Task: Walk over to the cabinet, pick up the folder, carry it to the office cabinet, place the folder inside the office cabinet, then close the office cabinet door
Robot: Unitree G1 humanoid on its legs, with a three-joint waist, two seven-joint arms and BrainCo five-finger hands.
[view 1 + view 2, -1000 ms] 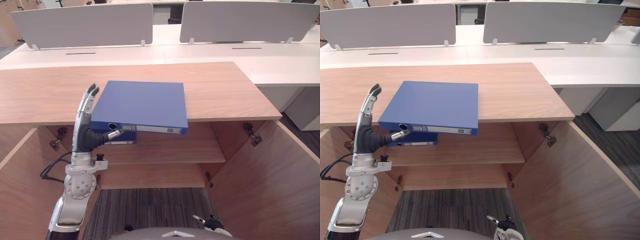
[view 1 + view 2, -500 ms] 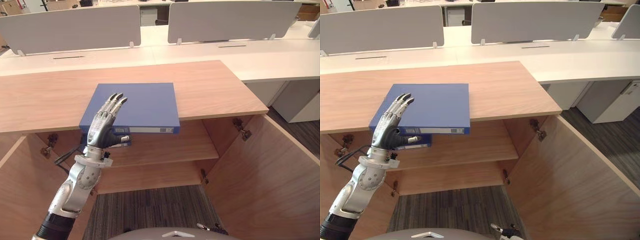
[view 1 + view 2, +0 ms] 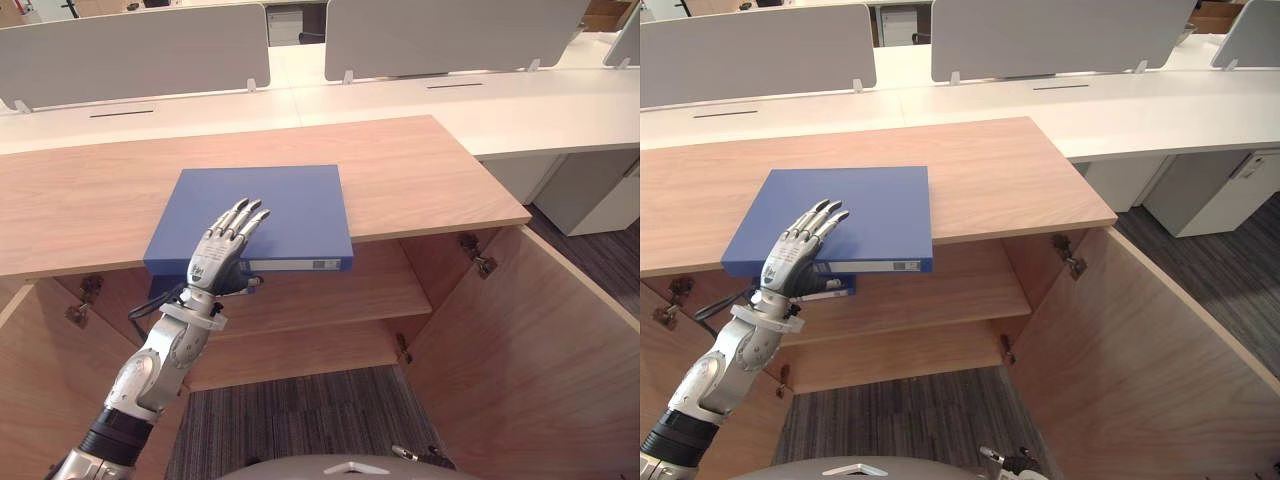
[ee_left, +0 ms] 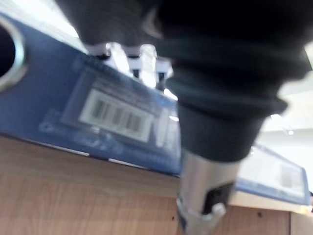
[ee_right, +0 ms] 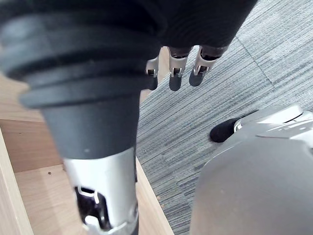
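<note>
Looking down from the robot's head, long white desks (image 3: 560,110) with pale grey divider screens (image 3: 130,55) are running across the twelve o'clock edge of an office. Below them a wide light-wood cabinet (image 3: 420,170) is taking up most of the scene. Its right door (image 3: 520,350) is swinging open toward four o'clock and its left door (image 3: 40,380) toward eight o'clock, showing a wooden shelf (image 3: 340,290). Grey striped carpet (image 3: 300,420) is lying at six o'clock.

A flat blue lever-arch folder (image 3: 290,205) is lying on the cabinet top, toward nine o'clock of the scene's centre. Its labelled spine is facing the robot and jutting just past the front edge. A second blue folder (image 3: 840,290) is sitting on the shelf beneath, partly hidden.

The left hand (image 3: 215,258) is reaching up from seven o'clock. Its fingers are lying straight and spread on the folder's cover, and its thumb is pointing under the spine, not clearly closing on it. The right hand (image 5: 175,73) is hanging low over the carpet near five o'clock, fingers loose, holding nothing.

The folder is looking stiff and boxy, probably moderately heavy if filled, with a smooth cover likely to slide on the wood. The overhanging spine is offering the best hold, pinched between fingers above and thumb below.
</note>
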